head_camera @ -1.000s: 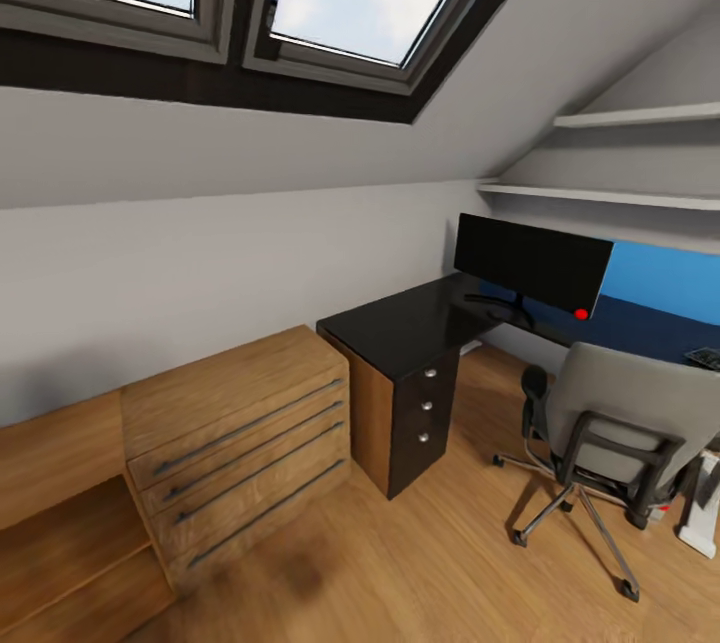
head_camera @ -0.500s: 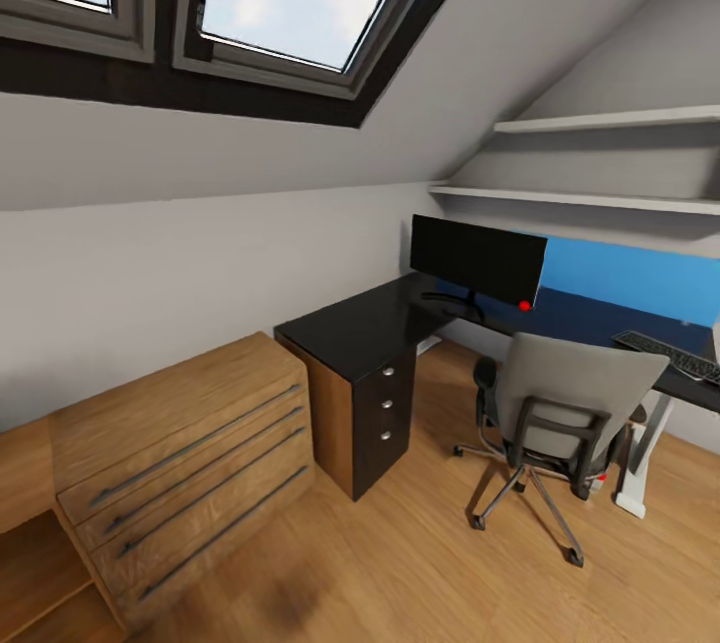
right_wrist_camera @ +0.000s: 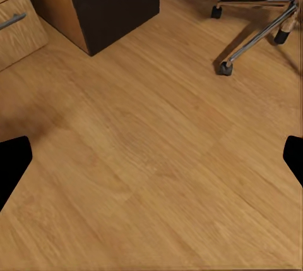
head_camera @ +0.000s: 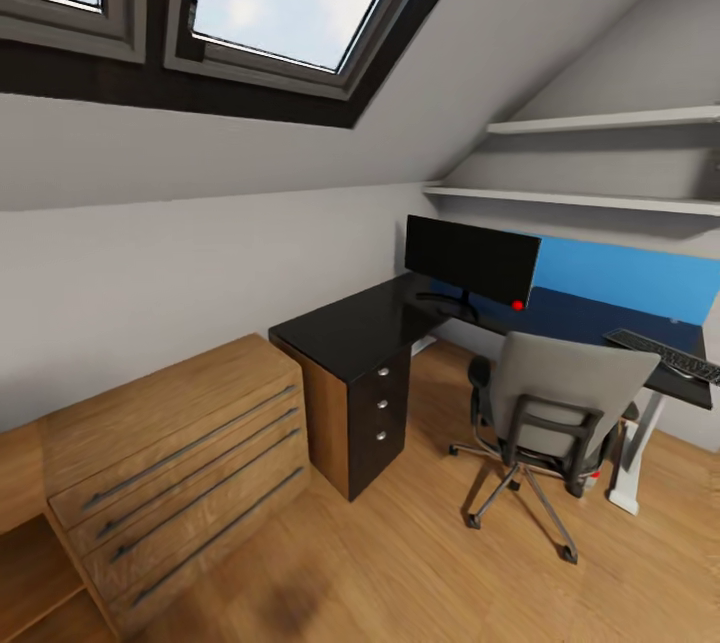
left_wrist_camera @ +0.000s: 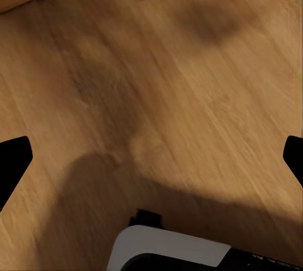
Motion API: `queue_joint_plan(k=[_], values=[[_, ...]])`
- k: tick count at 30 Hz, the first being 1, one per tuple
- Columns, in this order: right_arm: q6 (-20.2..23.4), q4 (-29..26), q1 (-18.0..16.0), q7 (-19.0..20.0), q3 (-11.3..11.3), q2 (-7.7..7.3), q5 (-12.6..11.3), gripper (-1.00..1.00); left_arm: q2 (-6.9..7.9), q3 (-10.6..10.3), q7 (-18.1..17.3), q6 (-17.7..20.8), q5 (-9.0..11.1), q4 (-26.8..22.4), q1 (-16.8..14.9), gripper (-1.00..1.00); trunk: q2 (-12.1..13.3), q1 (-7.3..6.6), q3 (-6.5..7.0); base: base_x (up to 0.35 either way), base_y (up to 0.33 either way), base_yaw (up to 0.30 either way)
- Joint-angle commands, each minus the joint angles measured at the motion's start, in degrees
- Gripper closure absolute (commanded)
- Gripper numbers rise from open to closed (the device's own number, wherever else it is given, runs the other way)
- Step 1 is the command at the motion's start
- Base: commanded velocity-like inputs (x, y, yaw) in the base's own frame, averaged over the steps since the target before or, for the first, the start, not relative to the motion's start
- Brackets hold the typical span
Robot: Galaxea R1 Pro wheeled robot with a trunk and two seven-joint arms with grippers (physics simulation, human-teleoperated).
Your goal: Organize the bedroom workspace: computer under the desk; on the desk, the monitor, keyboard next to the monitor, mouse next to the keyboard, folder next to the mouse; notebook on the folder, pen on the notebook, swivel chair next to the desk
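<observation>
left hand (left_wrist_camera: 151,157) spread wide, empty, right hand (right_wrist_camera: 151,157) likewise

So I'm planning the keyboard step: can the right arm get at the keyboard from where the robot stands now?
Probably not. The keyboard lies on the far wing of the desk, across open floor, with the swivel chair between. The right gripper hangs open over bare floor near the drawer pedestal.
</observation>
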Motion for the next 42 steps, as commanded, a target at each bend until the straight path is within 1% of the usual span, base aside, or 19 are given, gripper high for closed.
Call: queue_joint_plan(k=[1,14,17,19,25,31,42], values=[[-0.17,0.05,-0.04,0.04,-0.01,0.00,0.00,-1.00,-0.01,0.09,-0.02,-0.04,0.03,-0.10,0.03,-1.00,-0.05,0.01,-0.03,0.000,0.000,-0.206],[-0.18,0.06,-0.04,-0.05,-0.38,-0.04,-0.27,-1.00,-0.01,0.09,0.05,-0.04,0.03,-0.10,0.03,-1.00,-0.05,0.01,0.36,0.000,0.000,-0.265],[-0.23,0.06,-0.04,-0.06,-0.46,-0.15,-0.20,-1.00,-0.01,0.09,0.04,-0.04,0.03,-0.10,0.03,-1.00,-0.05,0.01,0.38,0.000,0.000,-0.080],[-0.32,-0.05,-0.04,-0.06,-0.58,-0.49,-0.25,-1.00,-0.01,0.09,0.04,-0.04,0.03,-0.10,0.03,-1.00,-0.05,0.01,0.38,0.000,0.000,-0.008],[-0.35,0.05,-0.04,-0.06,-0.45,-0.34,-0.23,-1.00,-0.09,0.03,-0.01,-0.04,-0.11,-0.10,0.03,-1.00,-0.05,0.01,0.44,0.001,-0.001,-0.028],[-0.35,0.06,-0.04,-0.06,-0.48,-0.42,-0.24,-1.00,-0.09,-0.08,-0.02,-0.01,-0.15,-0.10,0.03,-1.00,-0.05,0.01,0.78,0.172,-0.157,-0.213],[-0.35,0.06,-0.04,-0.06,-0.56,-0.48,-0.26,-1.00,-0.09,-0.08,-0.02,0.04,-0.12,-0.10,0.03,-1.00,-0.05,0.01,1.44,0.018,-0.022,-0.239]])
